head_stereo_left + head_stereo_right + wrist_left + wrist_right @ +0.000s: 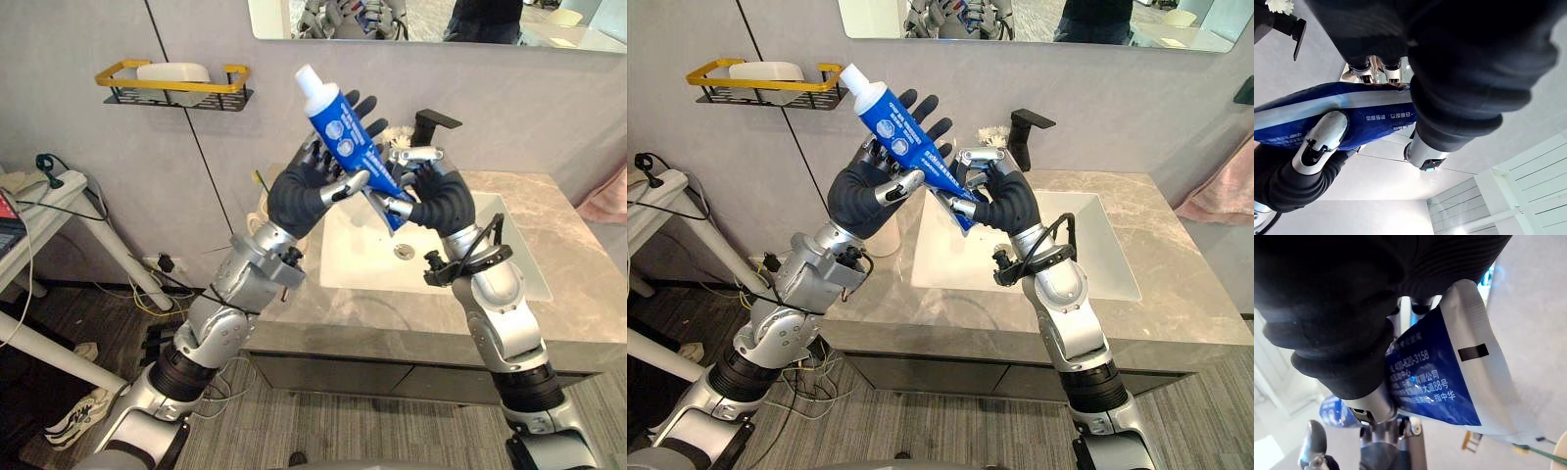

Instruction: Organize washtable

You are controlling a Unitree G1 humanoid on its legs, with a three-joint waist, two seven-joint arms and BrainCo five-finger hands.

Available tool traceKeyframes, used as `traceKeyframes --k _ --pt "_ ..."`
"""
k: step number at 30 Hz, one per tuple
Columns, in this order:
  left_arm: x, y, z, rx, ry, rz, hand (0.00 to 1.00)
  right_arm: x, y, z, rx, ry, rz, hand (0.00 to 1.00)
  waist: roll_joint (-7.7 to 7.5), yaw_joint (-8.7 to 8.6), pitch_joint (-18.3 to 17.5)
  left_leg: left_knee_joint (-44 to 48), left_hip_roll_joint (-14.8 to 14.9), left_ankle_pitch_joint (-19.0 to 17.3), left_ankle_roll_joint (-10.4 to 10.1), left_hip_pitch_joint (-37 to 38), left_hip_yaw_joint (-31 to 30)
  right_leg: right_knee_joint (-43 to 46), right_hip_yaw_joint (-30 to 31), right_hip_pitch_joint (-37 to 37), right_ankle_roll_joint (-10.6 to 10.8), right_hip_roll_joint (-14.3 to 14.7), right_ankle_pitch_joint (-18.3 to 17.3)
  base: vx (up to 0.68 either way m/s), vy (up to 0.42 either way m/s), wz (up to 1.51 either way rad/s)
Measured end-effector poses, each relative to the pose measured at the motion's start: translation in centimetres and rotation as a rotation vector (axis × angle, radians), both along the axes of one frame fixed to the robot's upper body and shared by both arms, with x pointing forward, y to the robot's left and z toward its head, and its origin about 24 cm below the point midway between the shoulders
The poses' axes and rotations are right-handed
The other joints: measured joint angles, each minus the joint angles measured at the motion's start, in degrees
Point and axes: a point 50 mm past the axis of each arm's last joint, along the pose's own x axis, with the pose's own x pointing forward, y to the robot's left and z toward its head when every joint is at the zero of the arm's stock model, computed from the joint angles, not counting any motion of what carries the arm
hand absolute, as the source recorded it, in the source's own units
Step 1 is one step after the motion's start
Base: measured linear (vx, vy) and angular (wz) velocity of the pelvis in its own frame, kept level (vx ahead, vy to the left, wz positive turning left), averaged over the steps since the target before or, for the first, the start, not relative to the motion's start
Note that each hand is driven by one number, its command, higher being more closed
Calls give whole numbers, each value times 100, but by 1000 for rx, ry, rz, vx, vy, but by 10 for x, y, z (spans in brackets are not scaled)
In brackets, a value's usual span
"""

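Left hand (294,196) is about to grip the blue toothpaste tube (338,127) midway, right hand (446,201) curls round its crimped end, high above the left edge of the sink (362,264).

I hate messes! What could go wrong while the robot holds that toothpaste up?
Only the right hand pinches the toothpaste tube, at its flat end; the left hand is still open at its middle. Squeezing too hard might push paste against the white cap. If the right hand lets go badly, it could drop into the sink.
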Motion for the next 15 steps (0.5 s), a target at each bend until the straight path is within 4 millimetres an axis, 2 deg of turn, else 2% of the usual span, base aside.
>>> traceKeyframes --k 10,11,15 --pt "5 -7 5 -20 -2 -9 100 2 5 -5 11 19 3 100 -8 -21 -5 -2 11 10 4 -7 52 -14 53 -27 -15 3 40 -4 2 -2" --pt "5 -7 5 -19 -2 -9 100 2 5 -5 11 20 3 0 -9 -20 -5 -2 12 10 4 -7 57 -14 57 -31 -16 3 41 -2 4 -4" --pt "6 -6 5 -17 -4 -4 100 1 4 -9 1 34 13 0 -18 -13 -12 -5 23 10 4 -8 94 -14 85 -50 -23 10 50 -1 2 -5"
